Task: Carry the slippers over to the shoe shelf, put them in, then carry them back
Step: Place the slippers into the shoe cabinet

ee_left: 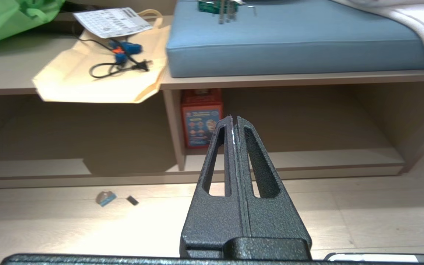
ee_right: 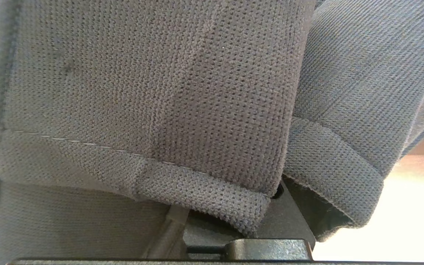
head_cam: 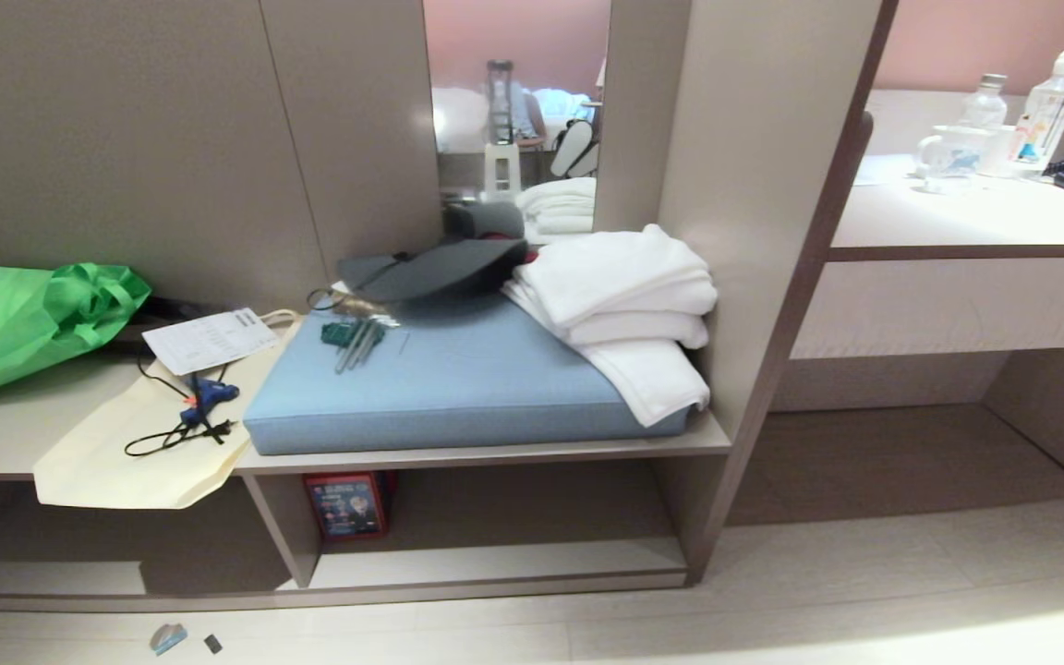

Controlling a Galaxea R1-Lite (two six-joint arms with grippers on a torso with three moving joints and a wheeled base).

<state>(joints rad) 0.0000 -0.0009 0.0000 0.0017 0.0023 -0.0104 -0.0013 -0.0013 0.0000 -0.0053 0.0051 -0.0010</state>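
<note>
Pale wood flooring runs before the shoe shelf (head_cam: 495,559), whose low compartment holds only a red box (head_cam: 344,505). Both slippers (ee_right: 153,92) hang pinched in the right gripper, filling its wrist view. Facing the shelf, the left gripper (ee_left: 234,119) hovers, fingers pressed together. Above, a blue cushion (head_cam: 458,379) carries white towels (head_cam: 624,305).

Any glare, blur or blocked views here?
Head view: floor glares pale at lower right; shoe shelf interior sits in shadow. Left wrist view: floor washed out beside the shut left tool; tote bag slightly smeared. Right wrist view: slippers fill the frame, tool hidden.
</note>
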